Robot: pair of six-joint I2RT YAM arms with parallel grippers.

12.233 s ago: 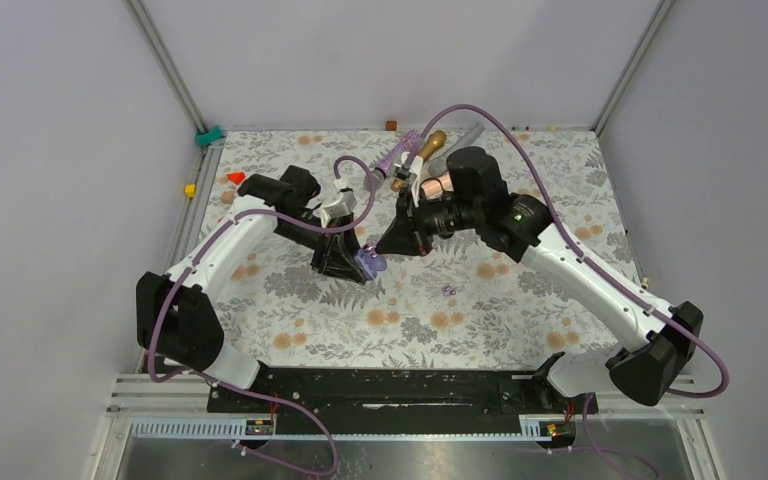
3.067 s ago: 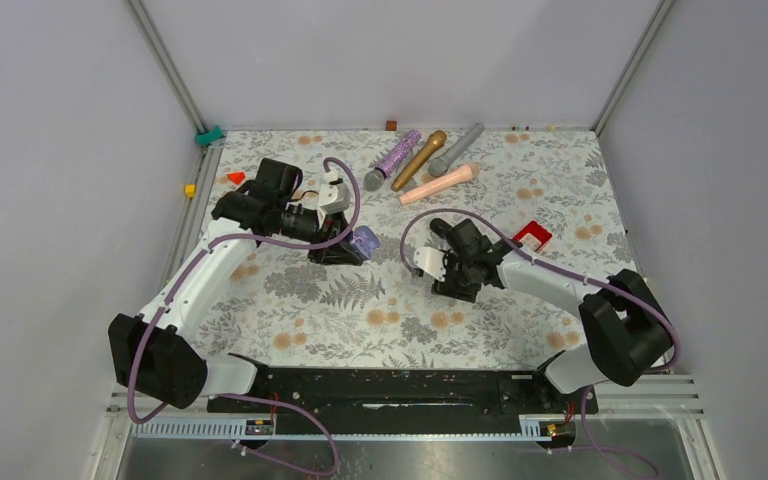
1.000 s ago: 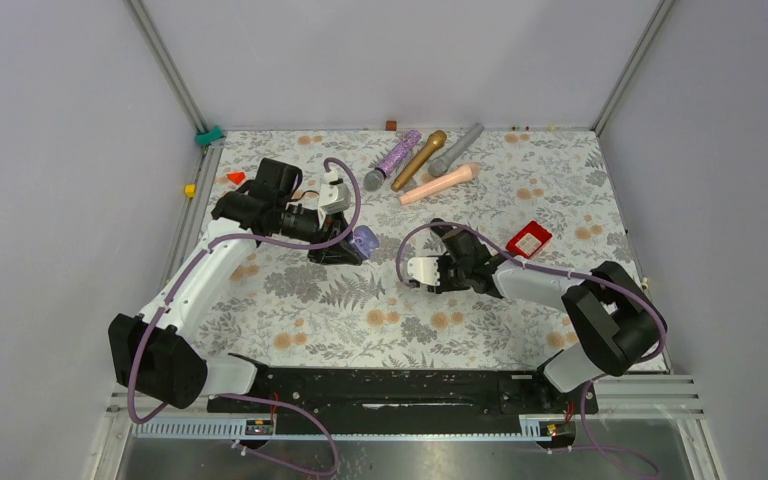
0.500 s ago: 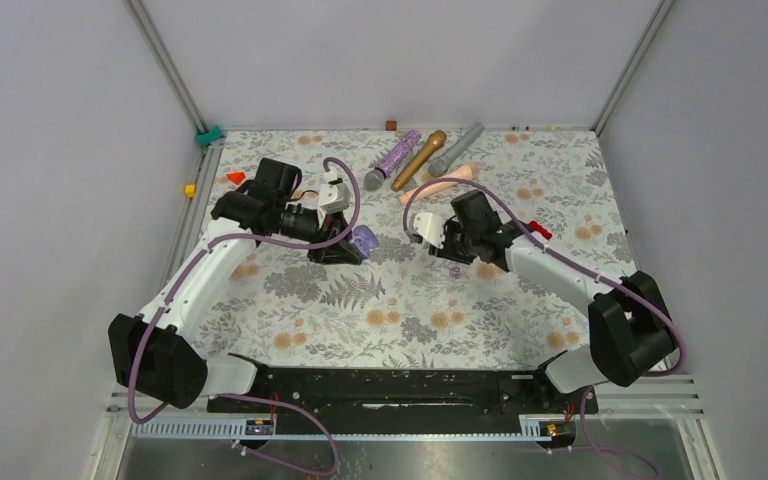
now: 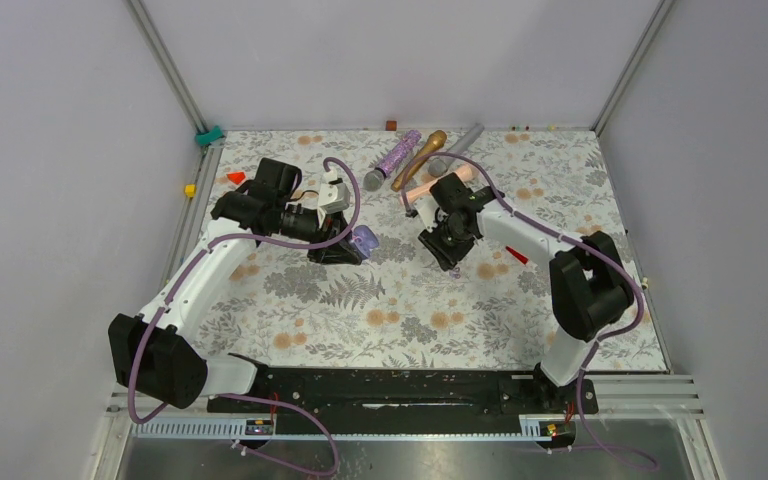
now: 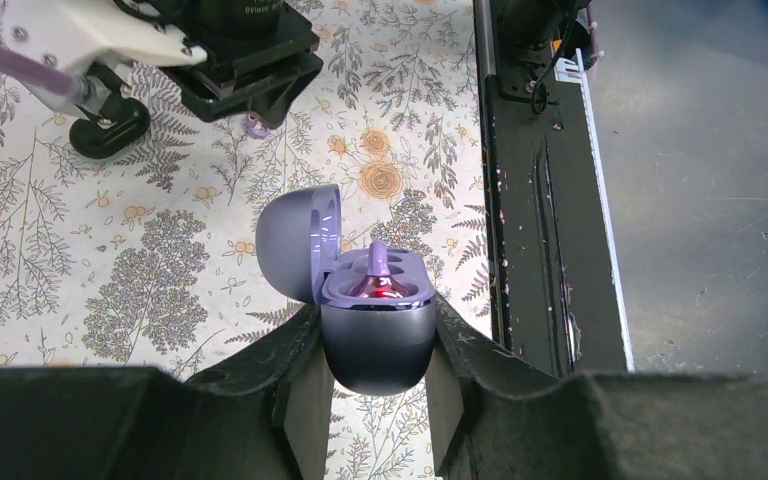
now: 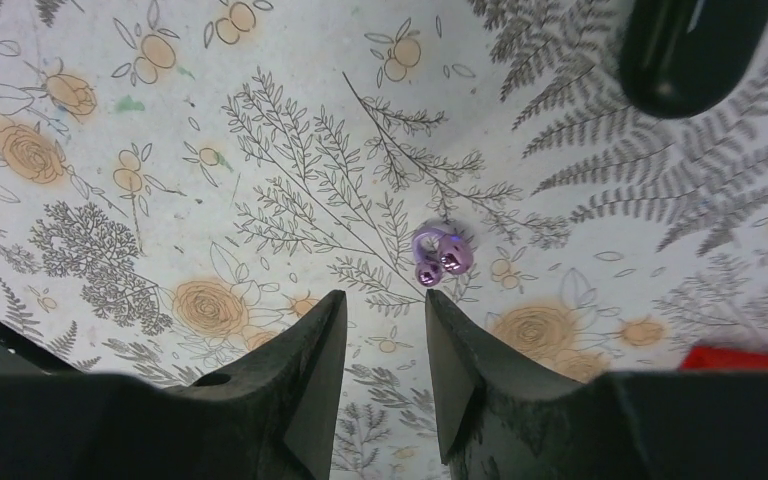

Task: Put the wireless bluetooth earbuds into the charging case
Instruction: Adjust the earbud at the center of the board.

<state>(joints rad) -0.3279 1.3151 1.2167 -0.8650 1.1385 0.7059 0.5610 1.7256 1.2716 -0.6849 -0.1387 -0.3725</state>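
My left gripper is shut on the body of a purple charging case, which it holds upright with the lid swung open. One purple earbud sits in the case, a red glow at its base. From above, the case is left of centre. A second purple earbud lies on the floral mat, just ahead of my right gripper's right fingertip. My right gripper hovers open and empty over the mat; it also shows in the left wrist view.
Four microphones lie at the back: purple, gold, grey and pink, the last partly under my right arm. A black oval object rests beyond the right gripper. A red item is beside my right forearm.
My right arm has moved down and a little to the right, and its gripper now hangs by the microphones. The left arm and the case have stayed put.
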